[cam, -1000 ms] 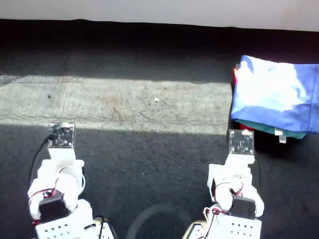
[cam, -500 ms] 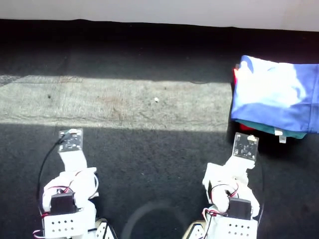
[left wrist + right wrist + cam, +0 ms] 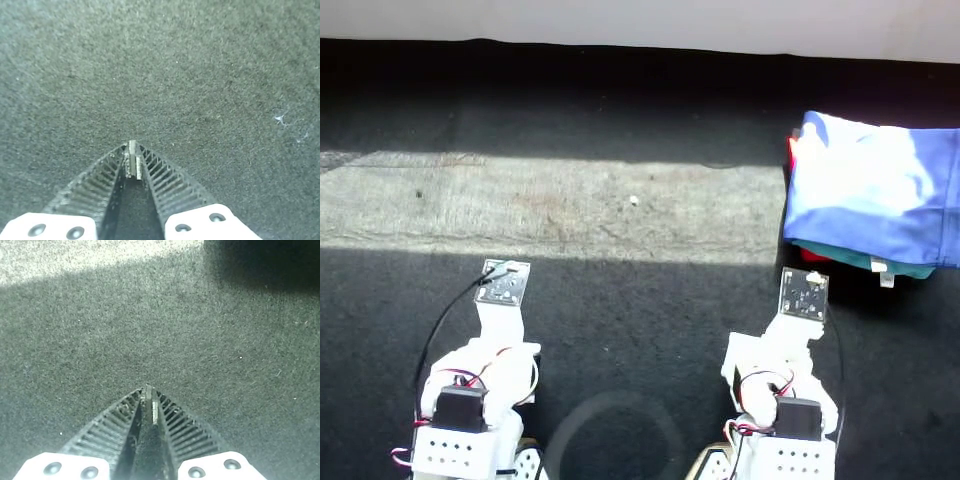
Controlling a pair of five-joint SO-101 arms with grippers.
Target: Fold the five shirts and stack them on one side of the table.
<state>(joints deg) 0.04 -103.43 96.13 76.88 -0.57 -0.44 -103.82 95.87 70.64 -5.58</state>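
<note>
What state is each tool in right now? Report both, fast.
Left tool: closed, holding nothing.
Right tool: closed, holding nothing.

Hard daylight in a bright band (image 3: 570, 205) across the table (image 3: 620, 330), washed pale grey there; dark and shaded on both sides of it. Glare on the top shirt (image 3: 865, 185), blue bleached near white at the middle. Dim, even light throughout the left wrist view. Ahead of the right gripper (image 3: 148, 390), a lit strip (image 3: 75, 260) beside a deep shadow (image 3: 260, 260).
</note>
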